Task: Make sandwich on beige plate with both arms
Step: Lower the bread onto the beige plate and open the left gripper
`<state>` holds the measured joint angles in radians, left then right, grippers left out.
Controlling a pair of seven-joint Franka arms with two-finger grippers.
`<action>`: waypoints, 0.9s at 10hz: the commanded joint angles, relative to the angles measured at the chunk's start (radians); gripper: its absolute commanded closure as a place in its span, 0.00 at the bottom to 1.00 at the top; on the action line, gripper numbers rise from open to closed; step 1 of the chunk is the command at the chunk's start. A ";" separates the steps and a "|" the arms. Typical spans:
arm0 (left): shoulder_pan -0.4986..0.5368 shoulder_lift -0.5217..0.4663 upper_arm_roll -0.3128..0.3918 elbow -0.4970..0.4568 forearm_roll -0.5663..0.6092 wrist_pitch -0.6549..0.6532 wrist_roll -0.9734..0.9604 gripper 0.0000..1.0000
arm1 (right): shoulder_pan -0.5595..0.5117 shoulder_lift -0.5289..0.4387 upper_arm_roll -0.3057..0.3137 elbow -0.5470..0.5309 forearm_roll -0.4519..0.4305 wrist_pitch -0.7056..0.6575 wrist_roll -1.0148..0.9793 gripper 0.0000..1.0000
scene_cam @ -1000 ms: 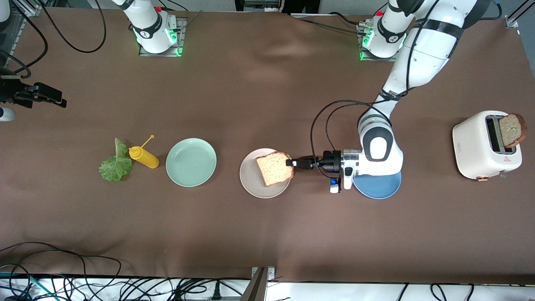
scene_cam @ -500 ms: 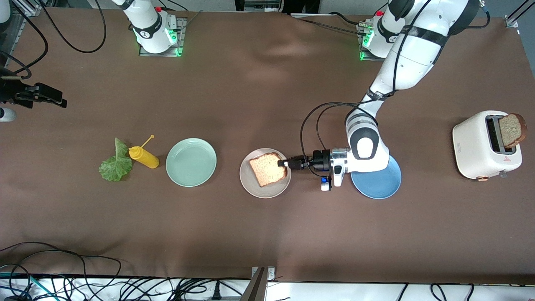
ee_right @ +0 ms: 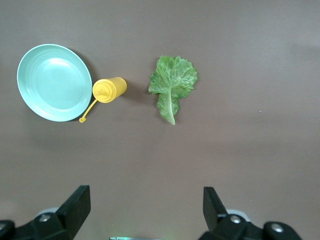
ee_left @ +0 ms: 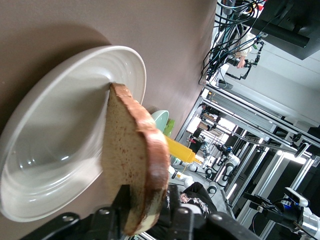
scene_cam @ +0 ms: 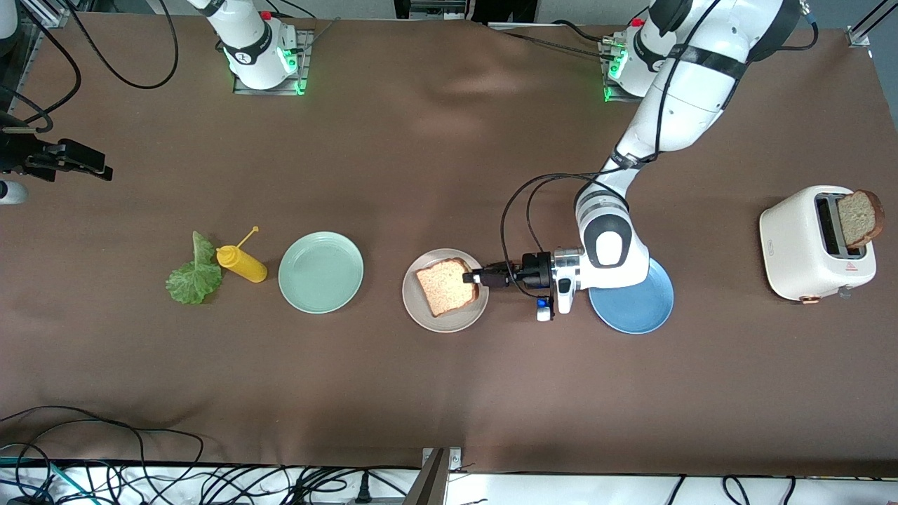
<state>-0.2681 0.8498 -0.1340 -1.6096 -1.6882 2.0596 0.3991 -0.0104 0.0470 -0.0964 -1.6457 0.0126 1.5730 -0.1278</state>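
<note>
Two fingers [ee_left: 121,200] of the left gripper [scene_cam: 471,278] were letting go of one edge of a bread slice [scene_cam: 445,286], one finger on each face. The slice was tilted, with its opposite corner touching the beige plate [scene_cam: 421,313] at the centre of the front view.

Right gripper [scene_cam: 84,163] hung at the edge of the front view, at the right arm's end of the table. Its fingers [ee_right: 75,202] stood wide apart and held nothing. That arm was waiting.

Lettuce leaf [scene_cam: 191,280] lay flat on the table toward the right arm's end, in the middle band of the front view. A yellow squeeze bottle [scene_cam: 242,264] stood upright just beside the leaf, and a mint-green plate [scene_cam: 320,303] sat between the bottle and the beige plate.

Toward the left arm's end, a blue plate [scene_cam: 635,319] sat partly under the left arm's wrist. A white toaster [scene_cam: 800,242] stood well apart from it, with a second bread slice [scene_cam: 859,217] sticking out of its slot.
</note>
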 commanded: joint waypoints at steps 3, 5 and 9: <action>0.015 -0.003 0.025 0.063 0.075 0.005 -0.109 0.17 | 0.000 0.001 0.003 0.007 -0.005 -0.013 0.008 0.00; 0.059 -0.011 0.025 0.091 0.216 -0.004 -0.213 0.17 | 0.000 0.001 0.003 0.007 -0.005 -0.013 0.008 0.00; 0.105 -0.040 0.024 0.088 0.361 -0.032 -0.336 0.17 | 0.000 -0.001 0.006 0.007 -0.005 -0.015 0.008 0.00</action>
<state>-0.1660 0.8305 -0.1041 -1.5131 -1.3596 2.0421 0.1030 -0.0098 0.0470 -0.0950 -1.6457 0.0126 1.5716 -0.1278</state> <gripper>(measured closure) 0.167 0.000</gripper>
